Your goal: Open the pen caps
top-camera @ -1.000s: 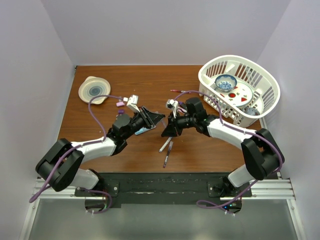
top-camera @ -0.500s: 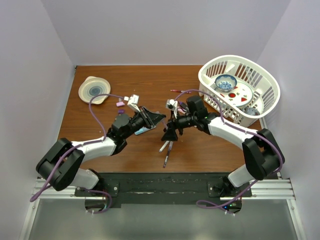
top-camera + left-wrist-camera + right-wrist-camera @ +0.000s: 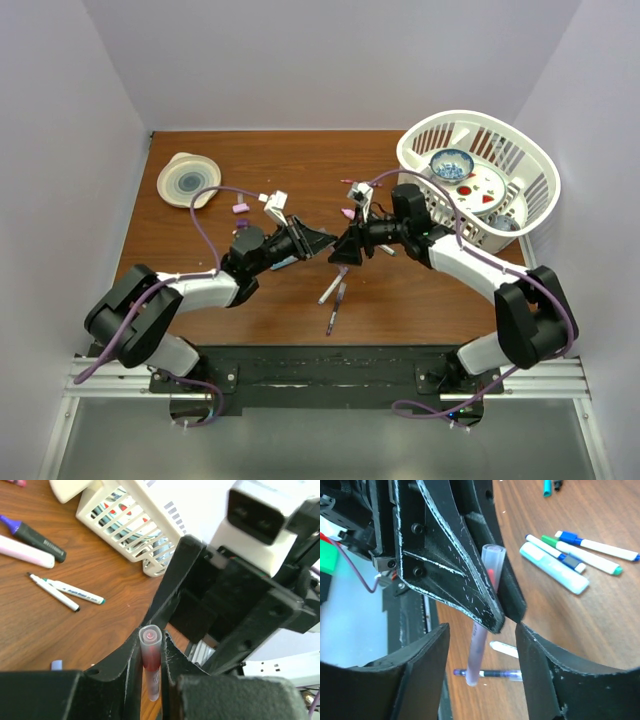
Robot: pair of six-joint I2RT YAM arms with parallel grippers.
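Hidden from above: held pen [image 3: 150, 655], lost among the black gripper bodies meeting over the middle of the table [image 3: 300, 165].
Cut off: basket [image 3: 135, 527], only one corner in the left wrist view; pale blue piece [image 3: 56, 664] at the finger's edge, too little showing to name.
Hard to make out: whether the held pen carries its cap; translucent barrel, red inside, rounded end facing the left wrist camera.
Grip, left: left gripper [image 3: 150, 647] with fingers [image 3: 131, 667] pressed tight on the held pen from both sides; both ends of the pen projecting past them in the right wrist view.
Grip, right: right gripper [image 3: 481, 626] with fingers [image 3: 422, 670] spread well apart, holding nothing, one on each side of the left gripper's tip; contact with that tip not decidable.
Loose pens: teal highlighter [image 3: 555, 575] and slim white pens [image 3: 592, 550] side by side on the table; purple highlighter [image 3: 35, 536] and pink highlighter [image 3: 25, 552] near the basket; further pens [image 3: 335, 298] on the table below the grippers, toward the near edge.
Pen caps: purple piece [image 3: 240, 209] on the table left of the grippers, probably a loose cap, too small to confirm; blue and green ends on the slim white pens, cap or plug not decidable.
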